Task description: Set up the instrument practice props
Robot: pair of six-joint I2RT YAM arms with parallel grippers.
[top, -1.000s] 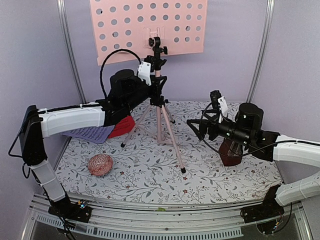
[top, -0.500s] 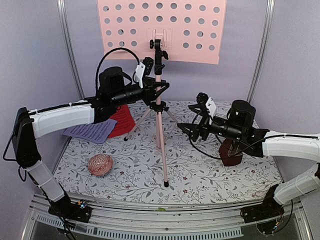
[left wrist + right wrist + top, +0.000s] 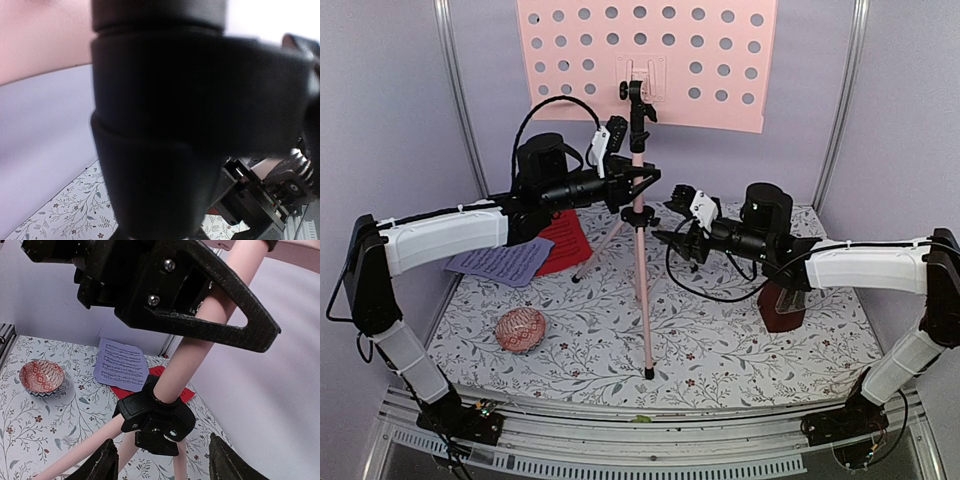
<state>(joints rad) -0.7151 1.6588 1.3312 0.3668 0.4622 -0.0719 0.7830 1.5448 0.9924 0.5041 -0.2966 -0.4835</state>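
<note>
Pink music stand (image 3: 640,68) is up on the floral table (image 3: 740,355). Its perforated desk sits high by the back wall, and two legs can be seen reaching the cloth, with the front foot near the near edge. Left claw (image 3: 632,186) is clamped on the stand's pole just above the black leg collar (image 3: 156,419). The right wrist cam shows the left claw's black finger pressed on the pink tube. Left wrist cam is blocked by something dark right at the lens, so it's no use. Right claw (image 3: 667,213) is spread wide and holds nothing. It sits just beside the pole on its right, about level with the collar. Lavender sheet (image 3: 502,266) and red sheet (image 3: 563,240) lie flat at back left under the left arm, lavender overlapping red. Metronome (image 3: 782,308) stands at right, partly hidden behind the right arm. Patterned red bowl (image 3: 521,330) is front left, well apart from the stand.
</note>
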